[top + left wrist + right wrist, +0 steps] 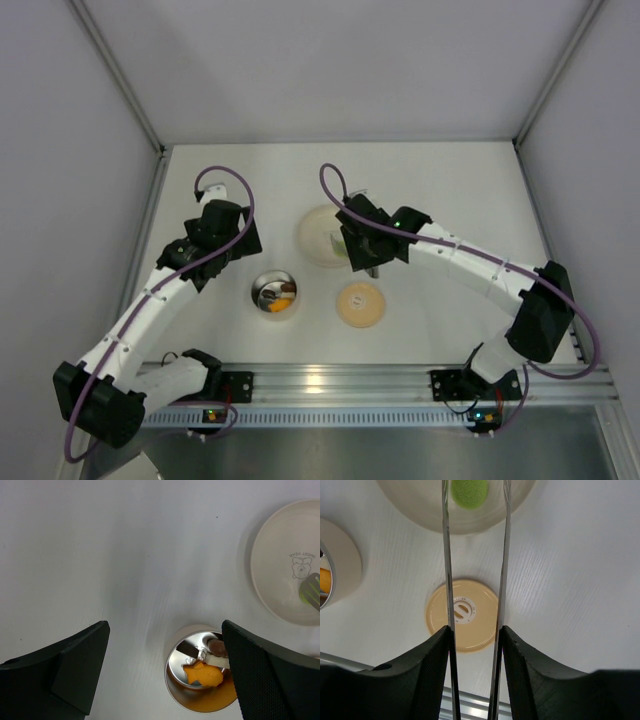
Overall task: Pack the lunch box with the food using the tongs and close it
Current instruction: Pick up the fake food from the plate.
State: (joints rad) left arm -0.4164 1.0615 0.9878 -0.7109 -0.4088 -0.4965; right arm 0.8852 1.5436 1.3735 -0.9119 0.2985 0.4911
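The lunch box (pixel 274 295) stands open, a shiny steel round with a pale wall. Inside it lie an orange fish-shaped piece (pixel 202 674) and a dark brown piece (pixel 216 647). Its tan lid (pixel 360 303) lies flat on the table to its right. My right gripper (pixel 475 630) is shut on the tongs (pixel 445 555), one finger outside each thin arm. The tong tips straddle a light green piece (pixel 469 491) on the cream plate (pixel 415 505). My left gripper (pixel 165 627) hangs open and empty just left of and above the lunch box (pixel 200 700).
The cream plate (pixel 315 235) sits behind the lunch box and the lid (pixel 470 597). A metal rail (pixel 330 380) runs along the near table edge. White walls enclose the table on the left, back and right.
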